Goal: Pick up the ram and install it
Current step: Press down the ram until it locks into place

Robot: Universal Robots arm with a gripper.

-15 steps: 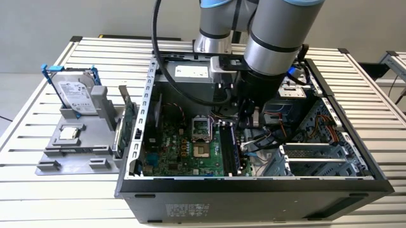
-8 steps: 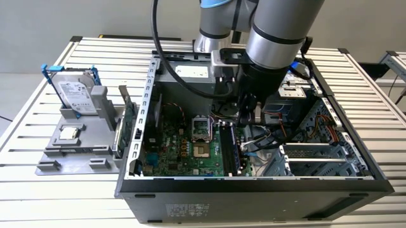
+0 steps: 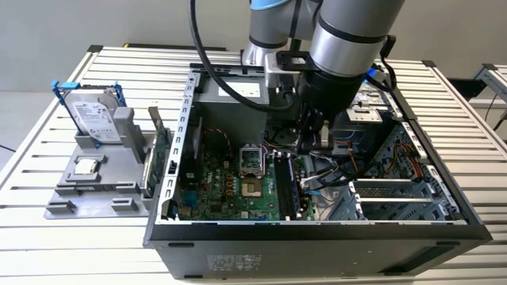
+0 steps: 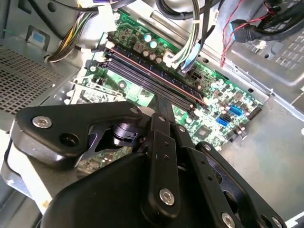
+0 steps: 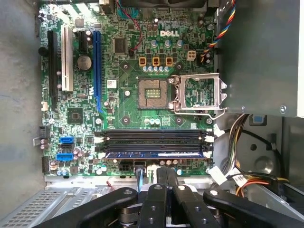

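Observation:
The ram [image 5: 152,154] is a long narrow stick with a dark blue face and a white label, standing in the outermost of the black memory slots [image 5: 152,137] on the green motherboard. In the exterior view the ram [image 3: 287,185] stands upright in the open computer case [image 3: 317,231]. My gripper [image 5: 166,172] hangs just above the slot row with its two black fingers drawn together and nothing between them. In the second wrist view the gripper [image 4: 164,105] points at the slots [image 4: 152,71]. In the exterior view the gripper [image 3: 313,142] is above the ram and apart from it.
An open processor socket [image 5: 154,92] lies beside the slots. Cable bundles [image 5: 237,175] and a drive cage [image 3: 372,127] crowd the arm's side. Outside the case, a grey stand [image 3: 87,190] holds a hard drive with blue brackets [image 3: 95,116] and a green circuit card [image 3: 161,145].

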